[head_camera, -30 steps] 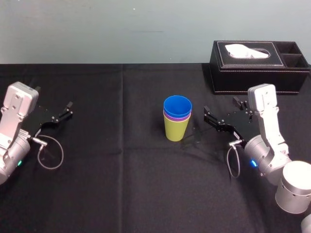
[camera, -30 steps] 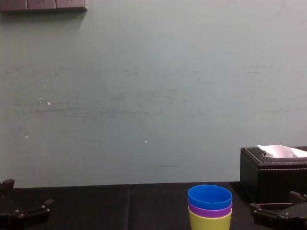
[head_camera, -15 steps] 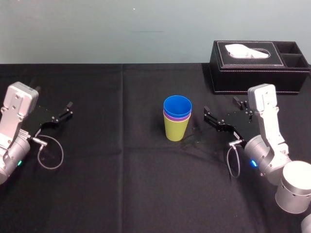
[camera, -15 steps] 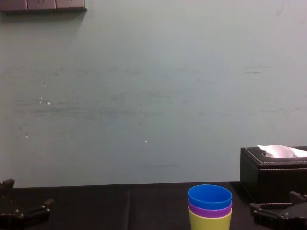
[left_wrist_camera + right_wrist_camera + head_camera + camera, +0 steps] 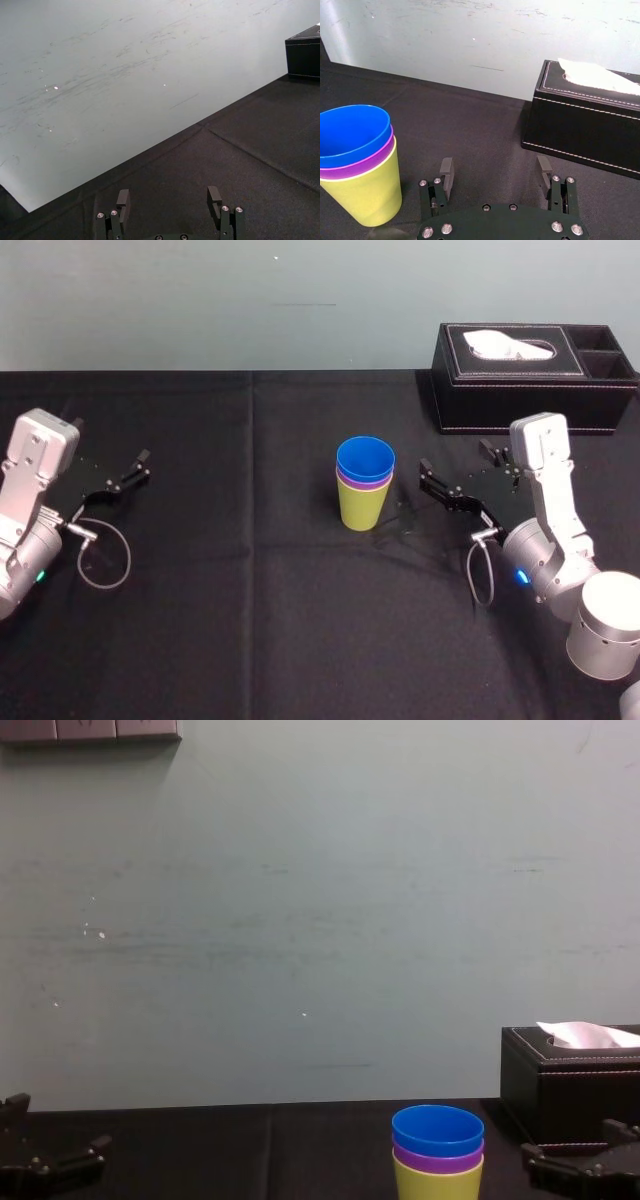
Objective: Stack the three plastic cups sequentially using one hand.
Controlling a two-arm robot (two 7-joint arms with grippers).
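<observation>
We see the blue plastic tumbler (image 5: 365,455) nested in the purple tumbler (image 5: 351,481) and yellow-green tumbler (image 5: 362,506), with a black tissue box (image 5: 530,390) behind. Wrist views show the right gripper (image 5: 495,172) nearby and the left gripper (image 5: 169,196) both spread, empty.

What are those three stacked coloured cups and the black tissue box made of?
The smooth tapered blue tumbler, purple tumbler and yellow-green tumbler look like plastic: even colour, thin rims, soft sheen. The black rectangular tissue box seems leather or imitation leather, going by its white edge stitching; which, I cannot tell.
</observation>
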